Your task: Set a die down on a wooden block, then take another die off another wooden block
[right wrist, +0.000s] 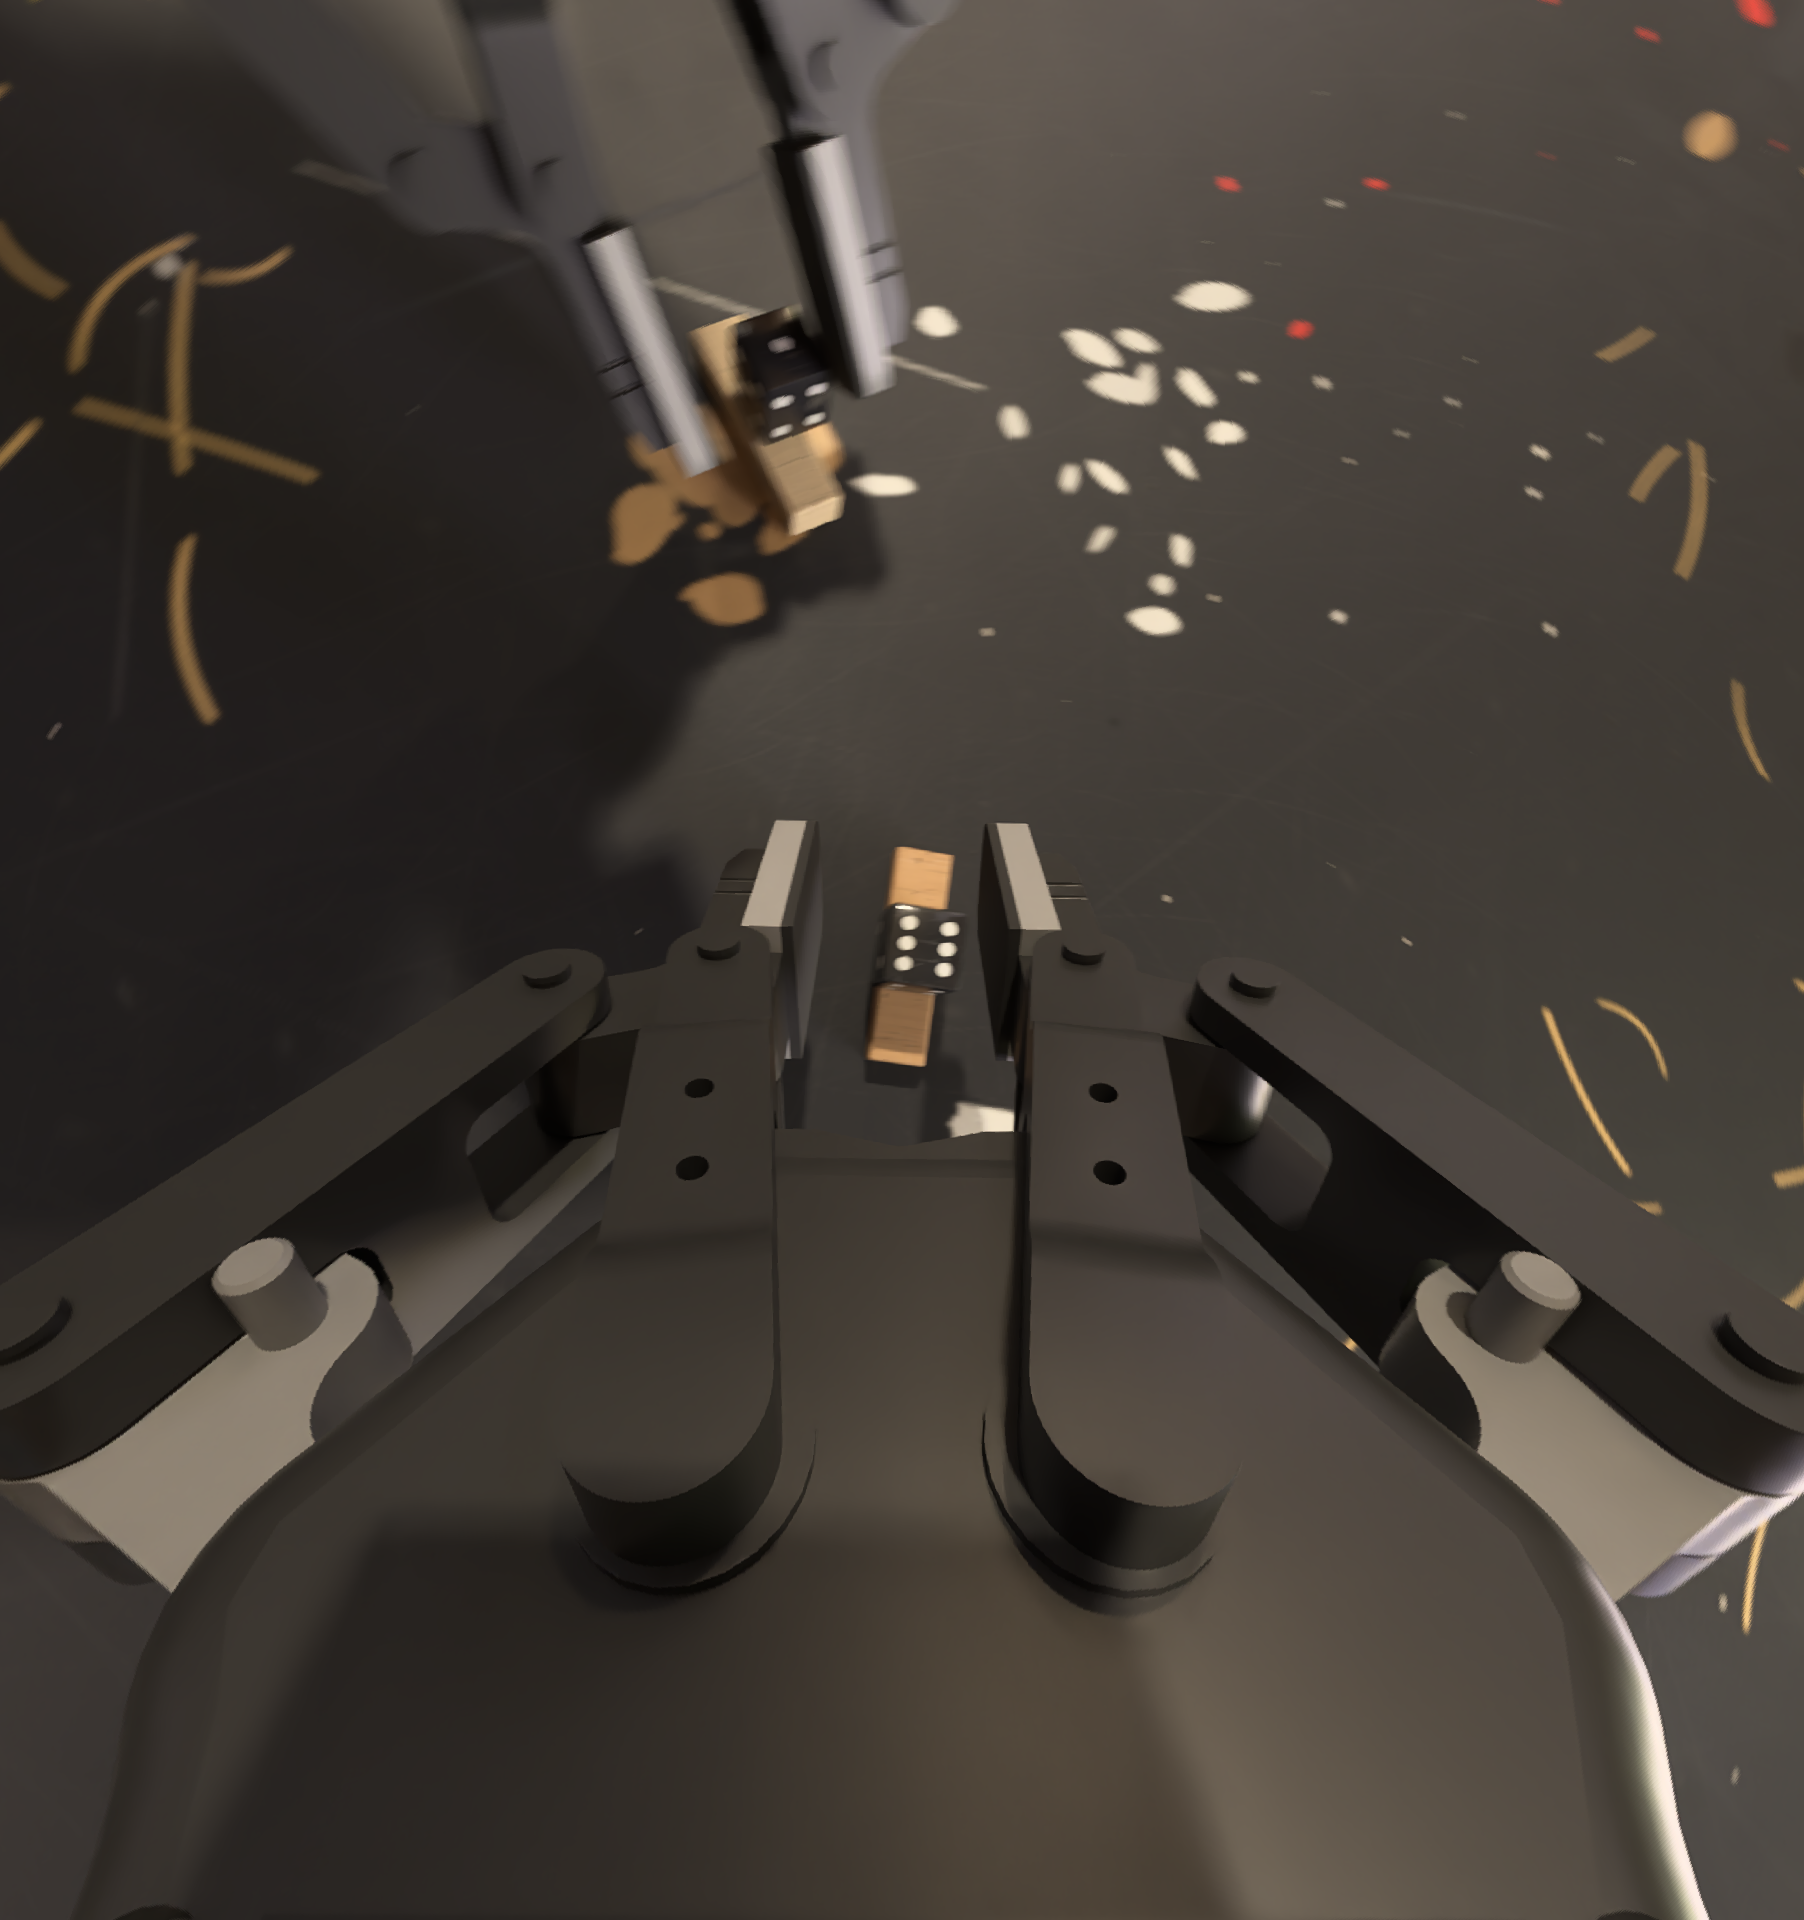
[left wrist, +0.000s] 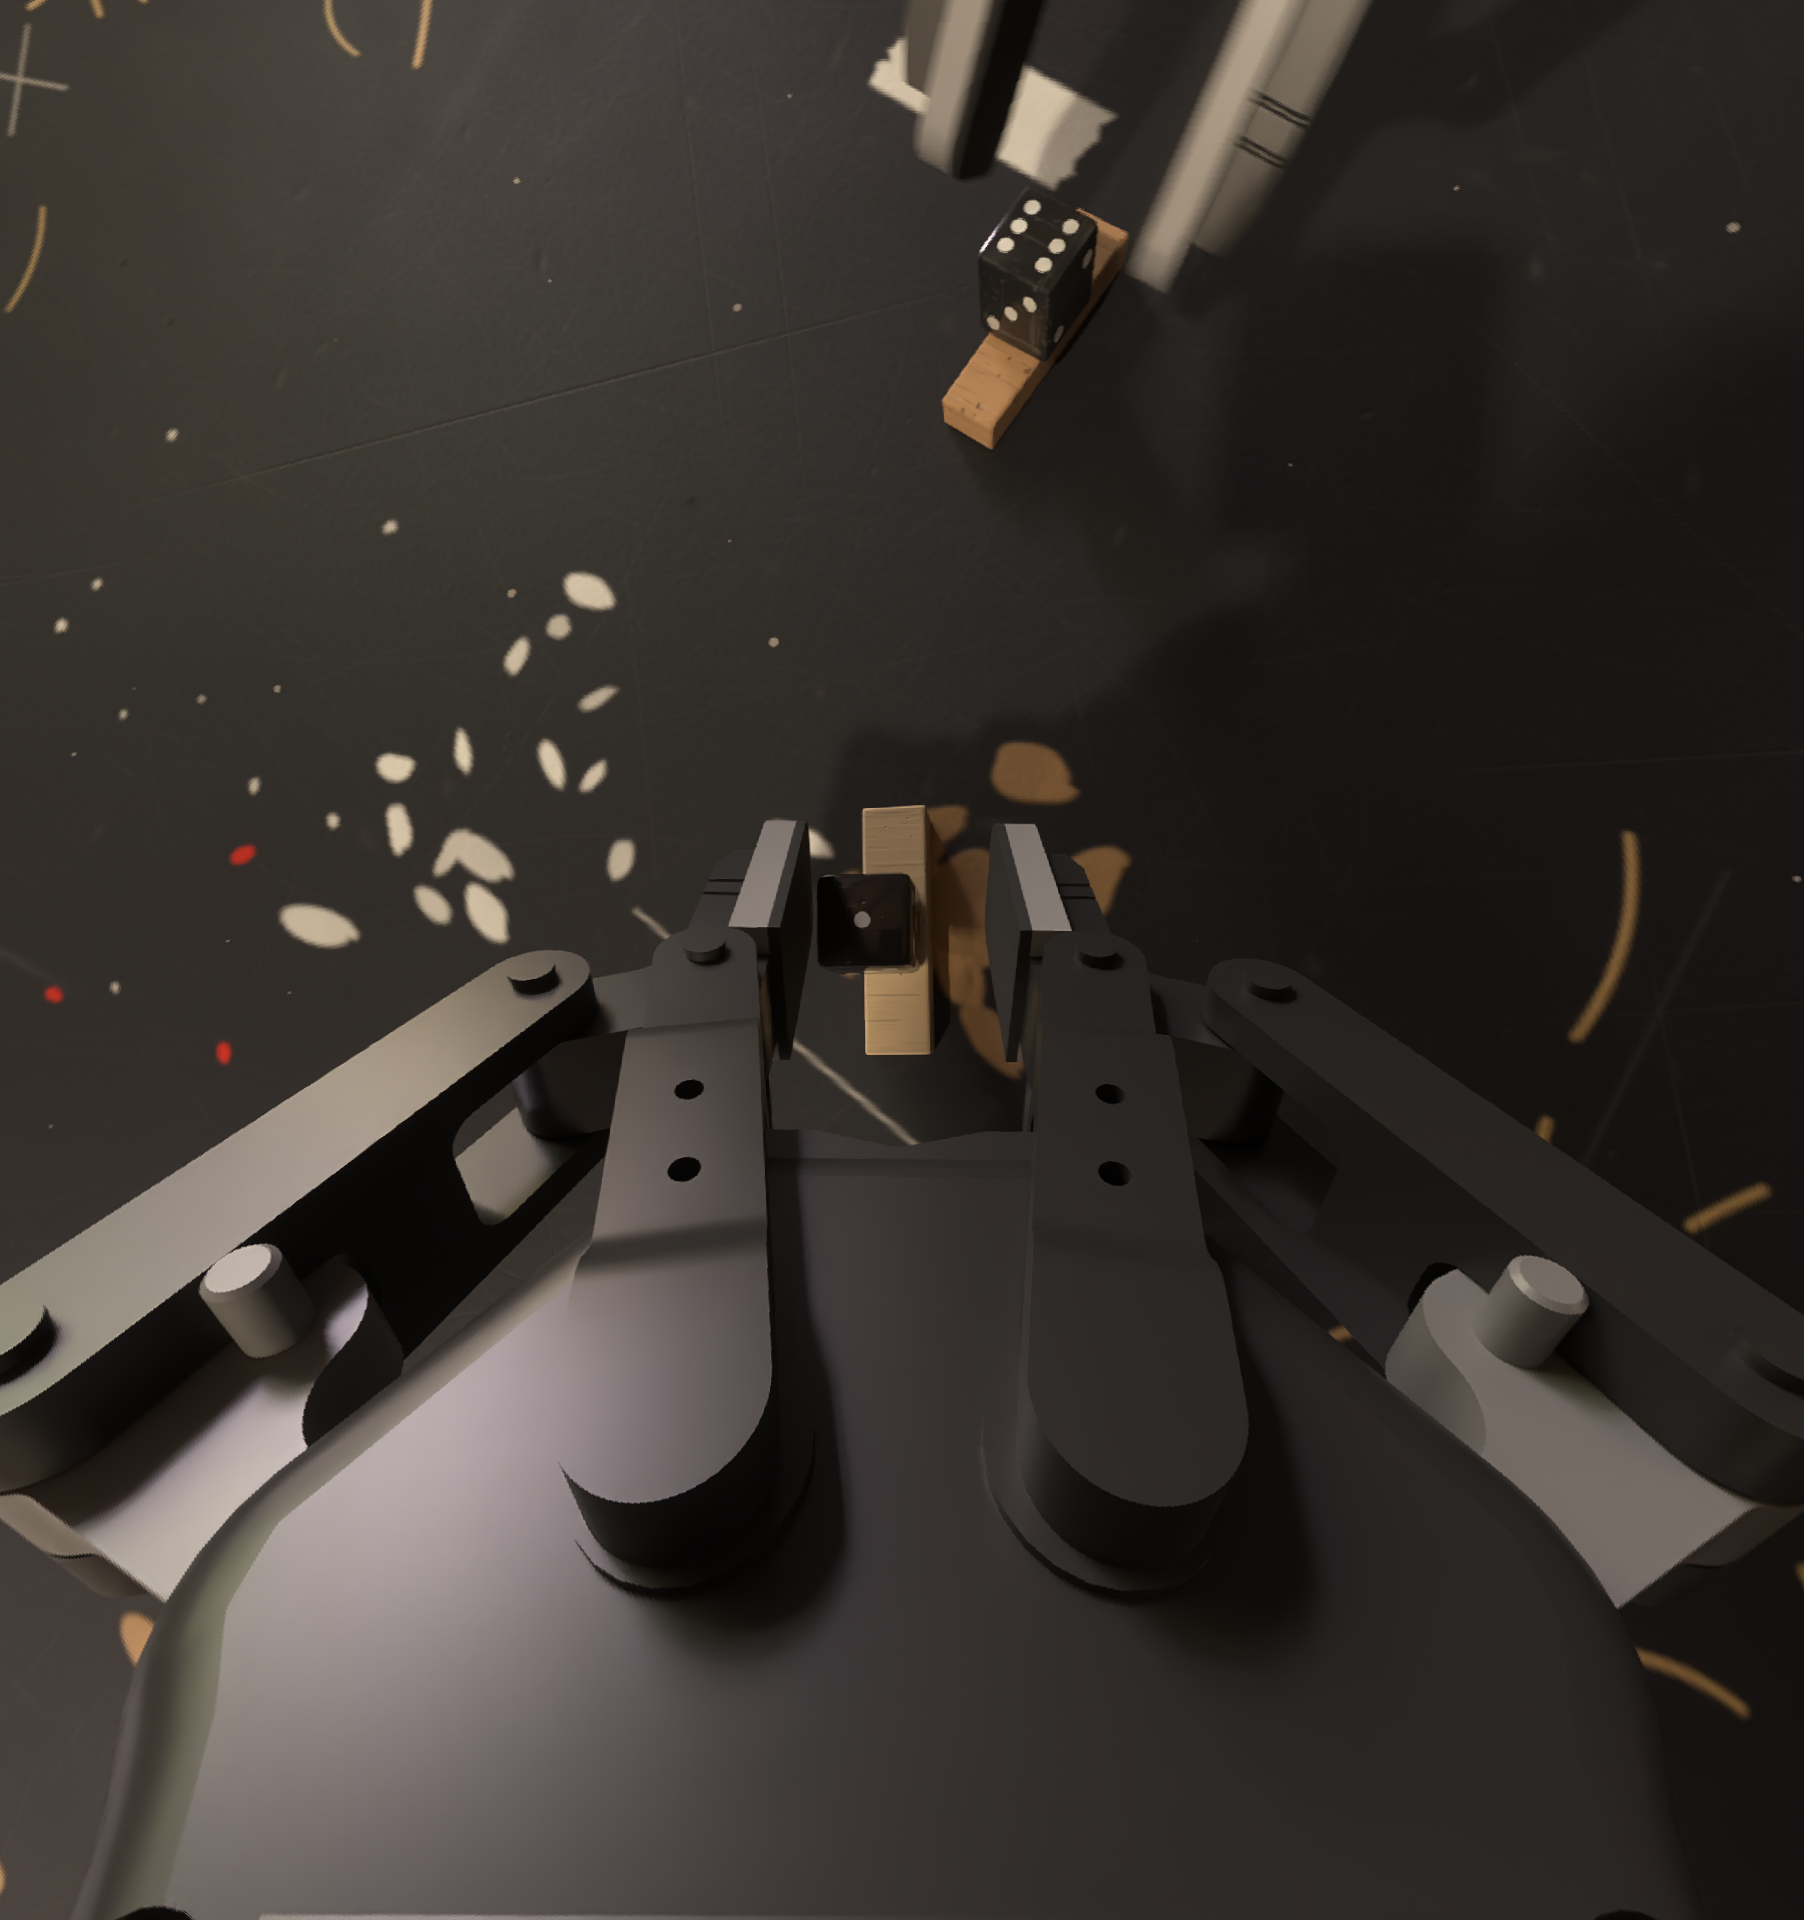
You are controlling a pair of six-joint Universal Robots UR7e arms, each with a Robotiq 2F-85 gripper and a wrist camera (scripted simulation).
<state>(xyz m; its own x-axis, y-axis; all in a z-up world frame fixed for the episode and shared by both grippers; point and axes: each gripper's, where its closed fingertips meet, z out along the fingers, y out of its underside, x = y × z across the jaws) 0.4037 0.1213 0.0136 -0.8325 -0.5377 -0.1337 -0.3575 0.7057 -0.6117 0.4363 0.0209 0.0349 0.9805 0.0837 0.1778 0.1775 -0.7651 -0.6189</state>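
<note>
In the left wrist view my left gripper [left wrist: 898, 894] is open. Its fingers stand either side of a black die [left wrist: 865, 920] that rests on a pale wooden block [left wrist: 896, 1008], nearer the left finger. In the right wrist view my right gripper [right wrist: 898, 894] is open, its fingers either side of a second black die [right wrist: 919, 945] on a browner wooden block [right wrist: 903, 1023]. Each pair also shows in the other view: the far die [left wrist: 1033, 260] on its block [left wrist: 991, 390] below the right gripper [left wrist: 1059, 213], and the far die [right wrist: 786, 390] on its block [right wrist: 804, 488] between the left gripper's fingers [right wrist: 649, 343].
The dark tabletop [left wrist: 1397, 623] bears painted pale flecks [left wrist: 472, 852], tan blotches [left wrist: 1028, 774], red dots and curved tan lines. A white scrap [left wrist: 1054, 125] lies beyond the far block. The two blocks stand well apart.
</note>
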